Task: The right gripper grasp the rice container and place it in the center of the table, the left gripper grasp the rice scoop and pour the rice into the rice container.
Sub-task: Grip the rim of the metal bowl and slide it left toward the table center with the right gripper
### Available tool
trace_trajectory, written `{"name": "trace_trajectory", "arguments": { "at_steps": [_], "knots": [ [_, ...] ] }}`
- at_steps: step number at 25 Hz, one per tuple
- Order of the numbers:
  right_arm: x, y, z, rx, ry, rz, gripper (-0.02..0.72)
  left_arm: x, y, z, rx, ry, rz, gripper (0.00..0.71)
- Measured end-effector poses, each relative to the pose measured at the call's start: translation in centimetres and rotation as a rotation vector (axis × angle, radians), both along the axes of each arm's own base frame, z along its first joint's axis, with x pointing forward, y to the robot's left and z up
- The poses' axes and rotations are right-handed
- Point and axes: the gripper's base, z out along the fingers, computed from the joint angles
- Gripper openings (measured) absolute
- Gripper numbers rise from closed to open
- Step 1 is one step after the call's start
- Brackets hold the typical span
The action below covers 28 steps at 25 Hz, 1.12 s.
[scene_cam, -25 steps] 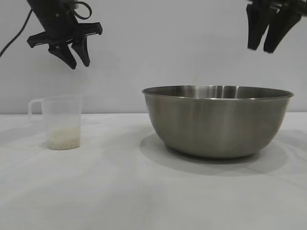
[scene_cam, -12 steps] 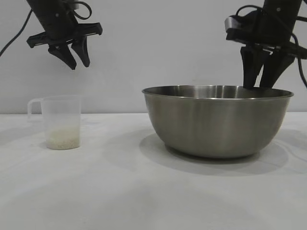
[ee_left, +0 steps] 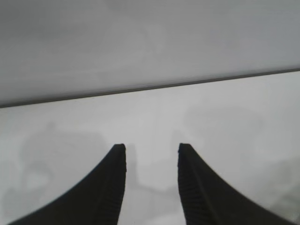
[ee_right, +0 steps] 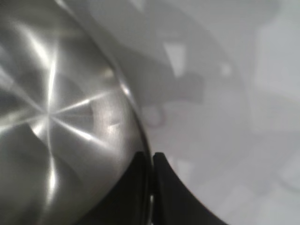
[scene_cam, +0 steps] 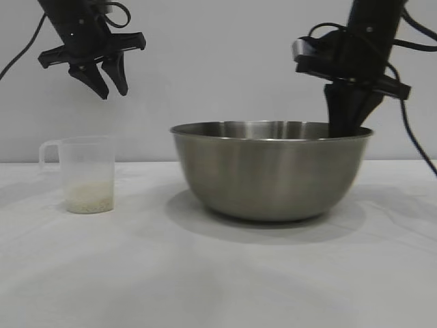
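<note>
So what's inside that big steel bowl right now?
The rice container looks empty: the right wrist view shows bare shiny metal, though not its whole interior. The right pincer clamps its rim. The rice sits in the rice scoop.

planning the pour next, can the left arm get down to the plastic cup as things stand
Probably yes. The left gripper hangs open above the cup, slightly to its right, with nothing between them. The steel bowl, clamped at its rim by the right gripper, sits well off to the side.

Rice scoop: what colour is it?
Translucent clear plastic rice scoop, white rice at its bottom. Shows best in the exterior view.
</note>
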Motion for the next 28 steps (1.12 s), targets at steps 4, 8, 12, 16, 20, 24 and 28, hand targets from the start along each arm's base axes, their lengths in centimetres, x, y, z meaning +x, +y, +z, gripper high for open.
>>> {"name": "trace_trajectory", "arguments": {
  "at_steps": [4, 8, 12, 16, 20, 24, 28],
  "knots": [
    [-1.2, 3.1, 0.0, -0.009, -0.007, 0.079, 0.000, 0.0, 0.0, 0.0, 0.000, 0.000, 0.000, 0.220],
    [-2.4, 5.2, -0.4, -0.022, 0.002, 0.137, 0.000, 0.0, 0.0, 0.0, 0.000, 0.000, 0.000, 0.220],
    [-3.9, 5.5, -1.7, -0.040, 0.056, 0.153, 0.000, 0.0, 0.0, 0.0, 0.000, 0.002, 0.000, 0.220],
    [-4.7, 5.1, -1.3, -0.049, 0.067, 0.158, 0.000, 0.0, 0.0, 0.0, 0.000, 0.002, 0.000, 0.220],
    [-4.9, 4.9, 0.6, -0.050, 0.020, 0.162, 0.000, 0.0, 0.0, 0.0, 0.000, 0.002, 0.000, 0.220],
    [-5.1, 4.7, 1.8, -0.051, -0.012, 0.165, 0.000, 0.0, 0.0, 0.0, 0.000, 0.002, 0.000, 0.220],
    [-5.1, 4.6, 1.9, -0.052, -0.017, 0.166, 0.000, 0.0, 0.0, 0.0, 0.000, 0.002, 0.000, 0.220]
  ]
}}
